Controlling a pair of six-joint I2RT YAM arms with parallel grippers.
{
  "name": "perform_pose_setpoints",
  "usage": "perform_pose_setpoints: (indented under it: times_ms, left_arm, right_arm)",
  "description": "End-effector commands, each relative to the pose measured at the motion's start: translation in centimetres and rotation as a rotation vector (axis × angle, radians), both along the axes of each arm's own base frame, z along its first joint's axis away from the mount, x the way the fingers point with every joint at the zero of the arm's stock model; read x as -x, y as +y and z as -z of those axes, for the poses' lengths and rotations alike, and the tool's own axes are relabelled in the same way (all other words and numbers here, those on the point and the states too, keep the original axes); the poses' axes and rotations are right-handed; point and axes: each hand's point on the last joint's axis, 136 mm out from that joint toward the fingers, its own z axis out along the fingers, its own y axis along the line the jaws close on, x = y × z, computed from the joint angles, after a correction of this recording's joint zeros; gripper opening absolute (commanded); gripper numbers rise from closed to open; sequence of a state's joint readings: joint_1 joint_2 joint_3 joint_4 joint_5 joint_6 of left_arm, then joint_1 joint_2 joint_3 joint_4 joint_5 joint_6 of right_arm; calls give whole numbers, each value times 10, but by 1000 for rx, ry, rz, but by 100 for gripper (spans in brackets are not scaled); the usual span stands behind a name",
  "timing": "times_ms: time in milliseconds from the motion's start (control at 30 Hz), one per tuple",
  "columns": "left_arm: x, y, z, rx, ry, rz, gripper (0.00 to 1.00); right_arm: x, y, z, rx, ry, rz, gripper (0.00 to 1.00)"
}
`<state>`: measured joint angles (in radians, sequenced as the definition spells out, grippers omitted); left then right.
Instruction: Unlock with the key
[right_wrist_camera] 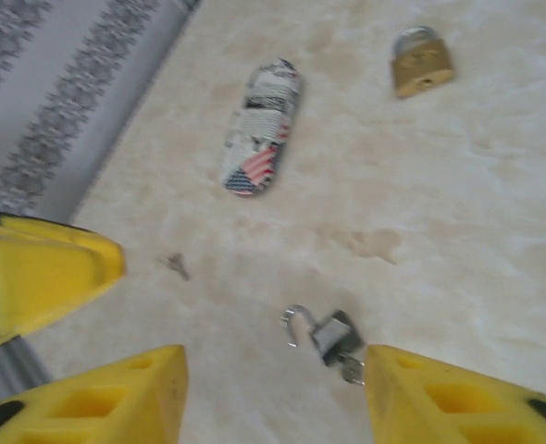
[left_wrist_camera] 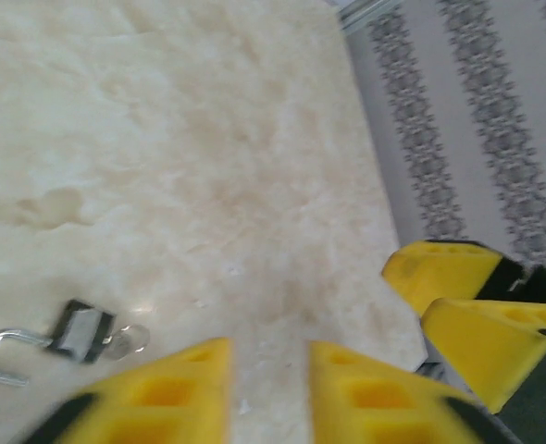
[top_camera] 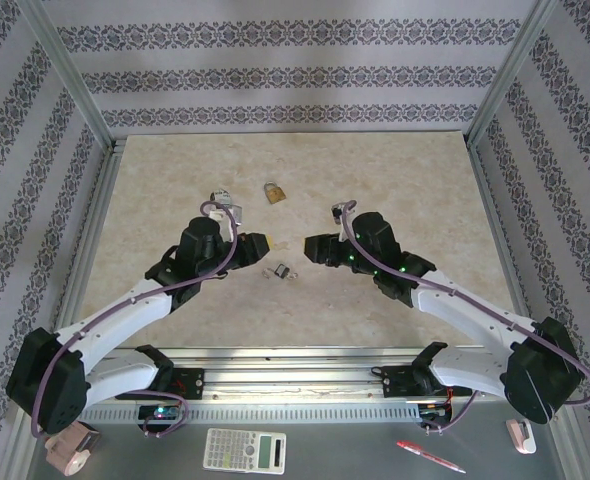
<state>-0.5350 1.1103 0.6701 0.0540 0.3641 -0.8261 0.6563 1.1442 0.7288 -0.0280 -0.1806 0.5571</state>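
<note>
Left claw (left_wrist_camera: pixel 268 365): spread and empty at the bottom edge of its wrist view, over bare table (left_wrist_camera: pixel 208 139). It is judged to be held clear of the lock.
Right claw (right_wrist_camera: pixel 275 370): spread wide, nothing gripped, at the lower edge of its wrist view. It is aimed so that the small padlock is framed between its fingers.
Small padlock (right_wrist_camera: pixel 327 335): lower centre, lying flat, between the two claws in the top view. The shackle is swung out, so it is judged already unlocked.
Key (right_wrist_camera: pixel 352 365): touching the padlock's base, apparently seated in the keyhole. Only its round head can be made out.
Brass padlock (right_wrist_camera: pixel 421 61): upper right, shackle up, well apart.
Patterned case (right_wrist_camera: pixel 261 128): upper centre.
Hard to make out: a tiny grey thing (right_wrist_camera: pixel 174 265) at centre left cannot be identified, and the keyhole is lost in blur.
</note>
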Motion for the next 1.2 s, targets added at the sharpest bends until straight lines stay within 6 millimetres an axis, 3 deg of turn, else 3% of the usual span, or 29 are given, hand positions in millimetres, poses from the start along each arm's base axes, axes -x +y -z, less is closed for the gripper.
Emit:
perform_pose_setpoints:
  times_ms: [0,100,233,367,467,600,667,700,933,1033,1167]
  left_arm:
    - [7,20,20,-201,94,-12,41]
    - [14,33,41,-308,173,-26,46]
    - [14,35,41,-311,163,-25,52]
    - [7,50,34,-345,120,-71,56]
    - [2,77,30,-380,123,-161,70]
    - [7,136,32,-571,206,-305,77]
    - [4,151,29,-652,215,-312,88]
    - [0,156,30,-686,227,-312,89]
    - [-40,159,33,-790,239,-289,89]
    - [-49,163,45,-840,286,-277,88]
    - [-77,132,51,-723,242,-208,87]
  right_arm:
    - [-4,-24,22,160,39,70,58]
    - [-1,-25,31,176,47,62,63]
    - [9,-29,38,189,49,46,71]
    - [24,-33,37,192,8,32,75]
    - [37,-34,31,183,-42,22,82]
    - [54,-35,23,155,-86,11,98]
    - [60,-37,21,140,-95,10,98]
    - [62,-38,22,133,-93,11,98]
    - [64,-43,22,155,-98,29,98]
    - [58,-61,27,223,-79,111,98]
    - [43,-66,26,222,-41,136,98]
